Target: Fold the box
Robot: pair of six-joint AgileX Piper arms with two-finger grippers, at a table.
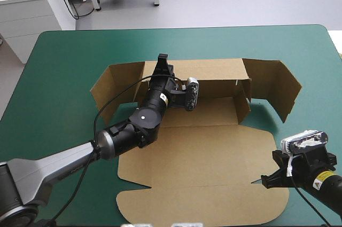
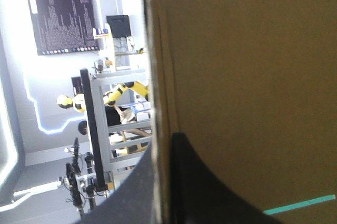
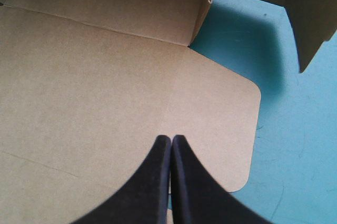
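High view: my left end effector clamps the box, right end effector closed empty; one-sided pull could crease it.

Teal-green table cover, pale grey floor, white cabinet far left

The table fills most of the high view, its far edge running across the upper part of the frame and both far corners rounded. A teal-green cover lies smooth over it, showing bare down the left side, along the upper strip and on the right side. In the right wrist view the cover takes up the right of the frame, with a dark shadow at upper middle right and faint scuff lines at lower right. The left wrist view shows only a thin slanted line of it at lower right.
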